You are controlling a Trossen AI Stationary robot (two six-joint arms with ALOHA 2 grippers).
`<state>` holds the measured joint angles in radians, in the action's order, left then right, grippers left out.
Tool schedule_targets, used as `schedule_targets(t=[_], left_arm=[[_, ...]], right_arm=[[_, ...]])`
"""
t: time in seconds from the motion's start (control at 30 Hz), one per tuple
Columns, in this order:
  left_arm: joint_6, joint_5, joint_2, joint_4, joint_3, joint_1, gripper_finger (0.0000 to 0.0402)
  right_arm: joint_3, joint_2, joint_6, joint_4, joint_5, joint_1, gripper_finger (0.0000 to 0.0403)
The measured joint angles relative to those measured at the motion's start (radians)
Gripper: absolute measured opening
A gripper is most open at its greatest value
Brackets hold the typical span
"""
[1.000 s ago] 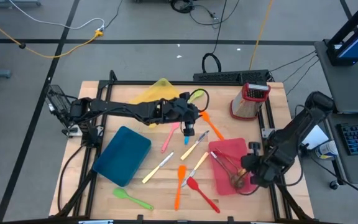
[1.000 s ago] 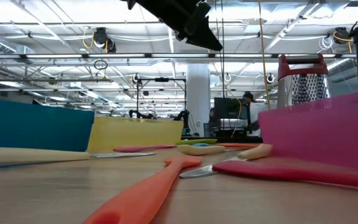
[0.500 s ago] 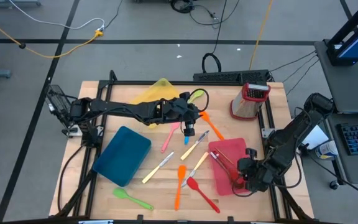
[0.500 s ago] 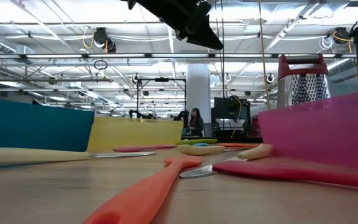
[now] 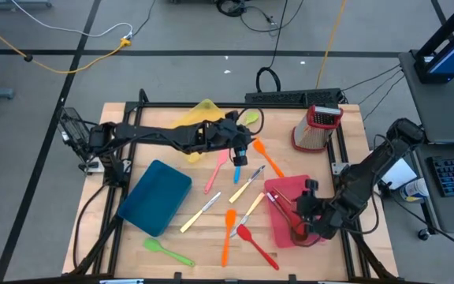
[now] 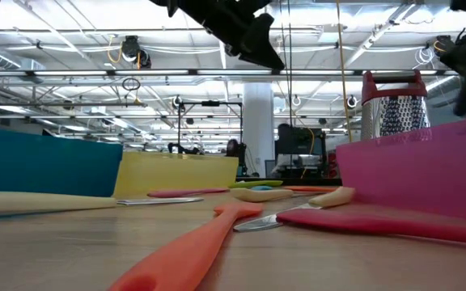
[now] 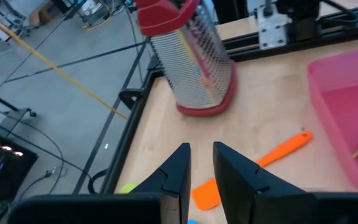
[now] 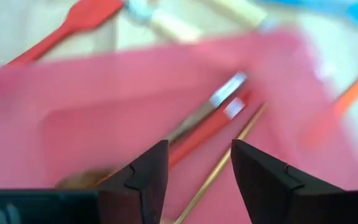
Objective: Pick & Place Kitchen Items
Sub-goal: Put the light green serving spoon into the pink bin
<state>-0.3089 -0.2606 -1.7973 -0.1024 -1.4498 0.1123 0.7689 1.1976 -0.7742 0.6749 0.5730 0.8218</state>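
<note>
Three trays face you: yellow tray (image 5: pixel 195 114), blue tray (image 5: pixel 158 196), red tray (image 5: pixel 288 207). Your right gripper (image 5: pixel 306 214) hovers over the red tray, fingers spread and empty, above three utensils (image 8: pixel 219 121) lying inside. Your left gripper (image 5: pixel 240 155) hangs mid-table, fingers nearly together, grasping nothing visible. Roughly nine utensils lie loose, including one green spatula (image 5: pixel 166 250) and an orange spatula (image 7: pixel 253 171).

Overhead view looked down at a slant on the whole wooden table (image 5: pixel 211 229); low view looked level across it from table-top height. Both wrist views closely shared the flat pink-red plastic tray (image 8: pixel 166 81).
</note>
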Motion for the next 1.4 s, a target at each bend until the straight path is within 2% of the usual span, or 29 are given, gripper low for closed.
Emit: schedule_targets(t=[0.17,0.27,0.4,0.6,0.73,0.87,1.1,1.27,1.4], left_arm=[[-0.001,0.013,0.0,-0.001,0.0,0.041,0.0073],[0.005,0.1,0.0,-0.002,0.0,0.073,0.0081],[0.023,0.204,-0.016,-0.001,0.001,0.103,0.0122],[0.051,0.208,-0.088,0.08,0.001,0.126,0.0191],[0.097,0.205,-0.121,0.058,-0.017,0.155,0.0203],[0.138,0.205,-0.137,-0.007,-0.06,0.187,0.0189],[0.145,0.234,-0.211,-0.168,-0.201,0.216,0.0164],[0.165,0.233,-0.296,-0.246,-0.255,0.253,0.0168],[0.213,0.233,-0.345,-0.257,-0.256,0.281,0.0168]], right_arm=[[0.0,0.0,0.194,-0.031,0.162,-0.061,0.0165],[0.0,0.0,0.267,-0.043,0.224,-0.107,0.0165],[-0.002,0.0,0.306,-0.081,0.298,-0.174,0.0165],[-0.054,0.0,0.389,-0.188,0.395,-0.28,0.0165],[-0.064,0.0,0.401,-0.191,0.324,-0.358,0.0165],[-0.064,-0.003,0.49,-0.236,0.213,-0.438,0.0165],[-0.064,-0.003,0.702,-0.377,0.176,-0.58,0.0164],[-0.064,-0.003,0.727,-0.39,0.161,-0.673,0.0164],[-0.064,-0.003,0.729,-0.398,0.078,-0.734,0.0164]])
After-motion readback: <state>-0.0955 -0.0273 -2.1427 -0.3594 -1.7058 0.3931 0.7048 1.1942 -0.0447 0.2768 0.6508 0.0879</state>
